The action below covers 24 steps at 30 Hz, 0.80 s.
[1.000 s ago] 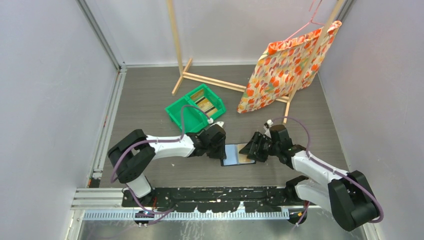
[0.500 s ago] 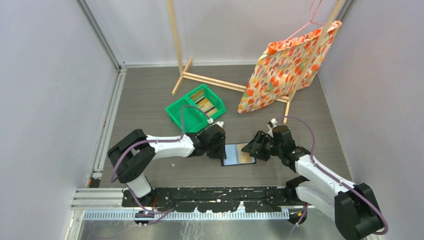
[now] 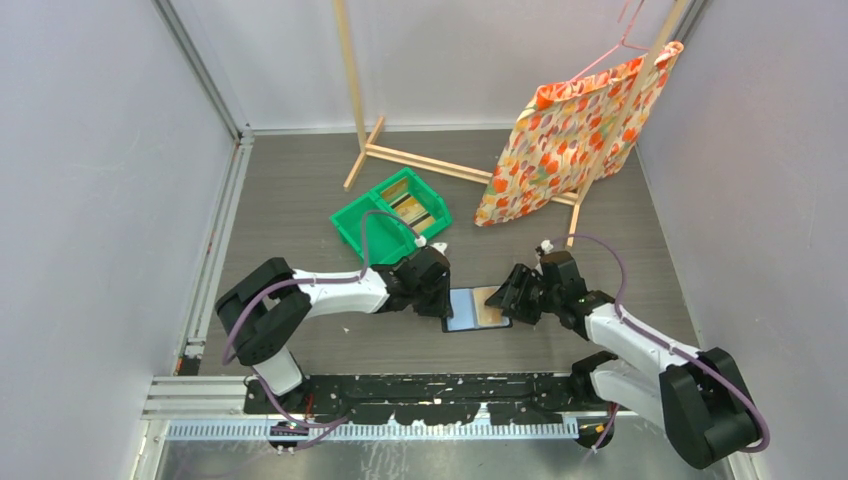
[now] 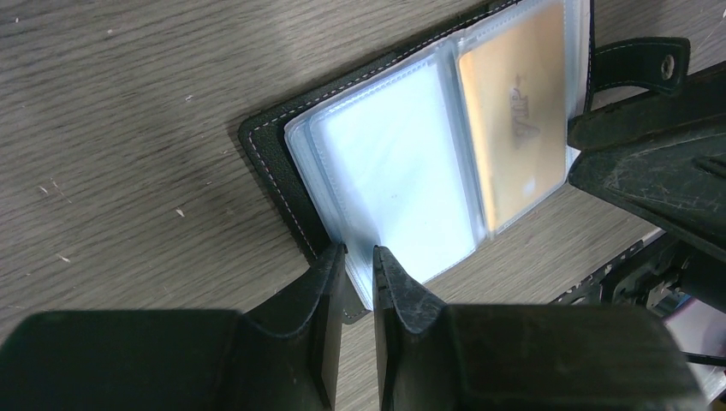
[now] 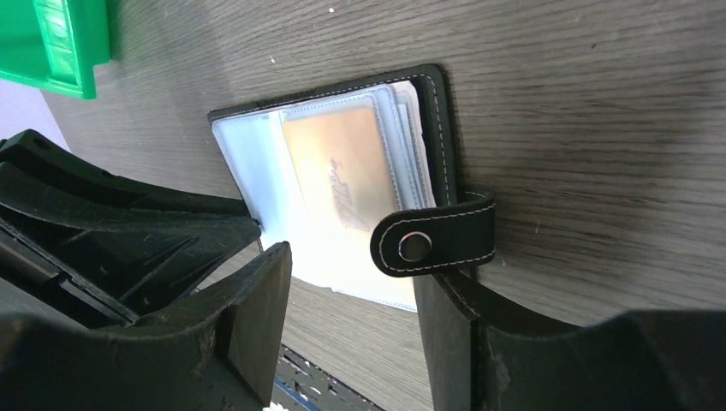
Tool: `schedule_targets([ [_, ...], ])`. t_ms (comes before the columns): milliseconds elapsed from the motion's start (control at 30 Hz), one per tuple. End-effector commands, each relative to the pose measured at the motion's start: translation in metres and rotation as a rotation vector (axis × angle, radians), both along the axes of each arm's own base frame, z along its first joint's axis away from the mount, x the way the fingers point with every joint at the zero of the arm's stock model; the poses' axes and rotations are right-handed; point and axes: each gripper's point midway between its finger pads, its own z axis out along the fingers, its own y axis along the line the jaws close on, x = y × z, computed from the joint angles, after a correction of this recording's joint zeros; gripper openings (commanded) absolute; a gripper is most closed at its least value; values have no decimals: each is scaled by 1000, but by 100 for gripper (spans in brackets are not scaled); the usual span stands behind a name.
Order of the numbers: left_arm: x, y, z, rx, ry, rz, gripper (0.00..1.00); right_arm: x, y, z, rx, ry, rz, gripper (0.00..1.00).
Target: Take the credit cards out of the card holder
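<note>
Card holder (image 3: 478, 308) lies open on our grey table (image 3: 300, 190), between both arms near the front edge. We rest the left gripper on its clear sleeve edge. Our right gripper (image 5: 351, 278) stands spread wide astride the snap strap (image 5: 432, 244). One golden credit card (image 5: 338, 171) sits sleeved inside.

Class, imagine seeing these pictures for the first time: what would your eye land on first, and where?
The open card holder lies mid-table between both hands, a golden card shining through its clear sleeve. The left hand rests on one edge of it; the right hand, open, straddles its snap strap. At rear right hangs a bright orange flowered cloth.
</note>
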Motion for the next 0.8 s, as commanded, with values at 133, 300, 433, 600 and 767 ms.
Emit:
schedule_targets([
  [133,-1,-4,-5,-13,8,-12,20,-6,9,-9,50,37,31,60],
  [300,-2,-4,-4,-17,12,-11,20,1,27,8,167,22,48,60],
  [433,-3,-4,-5,-19,15,-9,20,3,33,18,205,10,66,60],
  [600,-4,-3,-5,-17,18,-12,20,5,40,32,247,-9,94,60],
  [767,-4,-4,-4,-23,19,-14,20,4,41,42,260,-18,105,60],
])
